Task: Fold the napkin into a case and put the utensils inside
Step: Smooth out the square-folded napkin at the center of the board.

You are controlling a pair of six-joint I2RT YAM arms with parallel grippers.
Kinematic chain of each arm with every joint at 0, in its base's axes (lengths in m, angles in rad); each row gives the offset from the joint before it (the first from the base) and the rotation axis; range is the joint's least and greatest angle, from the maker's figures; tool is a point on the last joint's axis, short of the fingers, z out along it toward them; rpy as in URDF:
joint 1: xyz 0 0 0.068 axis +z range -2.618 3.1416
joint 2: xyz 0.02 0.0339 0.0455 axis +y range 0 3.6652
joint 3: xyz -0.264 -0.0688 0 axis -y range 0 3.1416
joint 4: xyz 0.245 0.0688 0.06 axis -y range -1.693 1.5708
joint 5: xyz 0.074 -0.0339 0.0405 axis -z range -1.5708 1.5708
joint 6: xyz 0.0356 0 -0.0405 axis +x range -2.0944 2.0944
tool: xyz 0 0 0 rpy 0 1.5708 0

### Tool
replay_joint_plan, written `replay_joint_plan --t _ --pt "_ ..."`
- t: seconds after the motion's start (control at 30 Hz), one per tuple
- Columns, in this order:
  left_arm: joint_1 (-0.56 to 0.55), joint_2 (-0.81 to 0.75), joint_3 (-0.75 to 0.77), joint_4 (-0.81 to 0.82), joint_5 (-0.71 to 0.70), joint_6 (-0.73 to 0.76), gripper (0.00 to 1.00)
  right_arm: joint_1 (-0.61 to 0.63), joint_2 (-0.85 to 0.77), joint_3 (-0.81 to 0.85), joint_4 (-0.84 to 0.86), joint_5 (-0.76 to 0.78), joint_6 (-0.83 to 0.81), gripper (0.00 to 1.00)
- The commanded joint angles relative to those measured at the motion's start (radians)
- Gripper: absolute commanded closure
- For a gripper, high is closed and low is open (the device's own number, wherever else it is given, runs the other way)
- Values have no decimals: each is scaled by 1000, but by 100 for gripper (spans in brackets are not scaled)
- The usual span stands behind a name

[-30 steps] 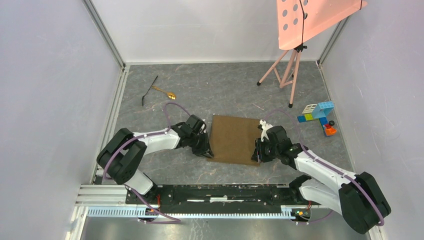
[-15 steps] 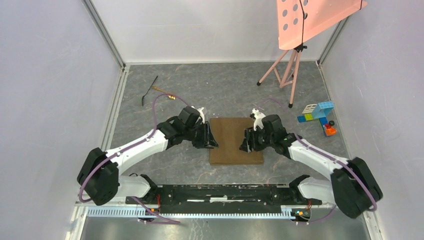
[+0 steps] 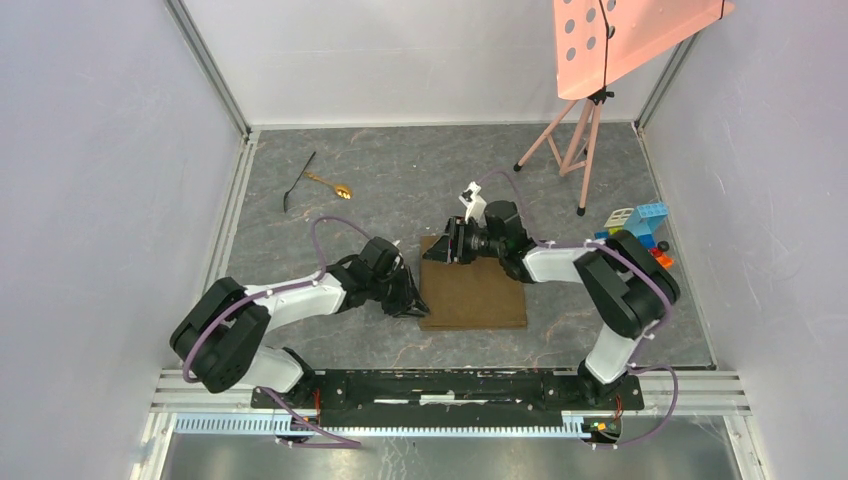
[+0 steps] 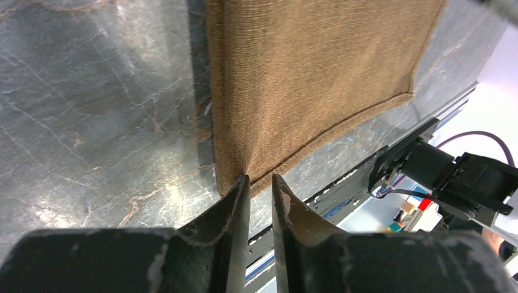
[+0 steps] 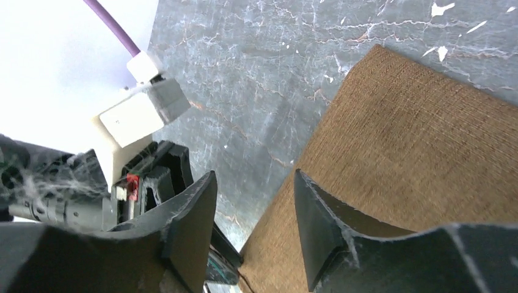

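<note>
Closing on the near-left corner tip of the napkin (image 4: 317, 73): left claw (image 4: 259, 181), fingers nearly together on the cloth. Right claw (image 5: 253, 183) is spread and empty, hovering at the far-left corner, half over bare desk (image 5: 244, 91). Napkin lies flat mid-desk. Spoon (image 3: 331, 185) and black utensil (image 3: 298, 181) sit far left, well apart from it.

Risks:
- Left bite could be thin, so the cloth may slip out on lift.
- Right could close beside the edge and miss. One corner then drags alone and the fold goes skew.
- Can't tell how many layers left will hold. Taking only one would spoil the pocket.
</note>
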Motion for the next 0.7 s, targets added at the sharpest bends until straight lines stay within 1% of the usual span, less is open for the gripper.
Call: replay_joint_plan --t 0.0,0.17,0.37,0.47,0.57,0.67 --pt "3 34 -31 113 11 -64 75 20 108 43 238 -53 127 46" --pt "2 74 -61 115 1 -47 78 31 242 110 253 -40 110 52" --pt "2 92 -94 125 14 -50 80 28 345 192 188 6 30 52" --pt "1 84 -105 125 13 -48 80 7 403 242 153 22 6 52" --pt "1 81 -115 125 14 -44 81 -19 461 274 159 11 10 51" --pt "1 96 -110 124 22 -22 81 -31 518 318 195 -39 8 50"
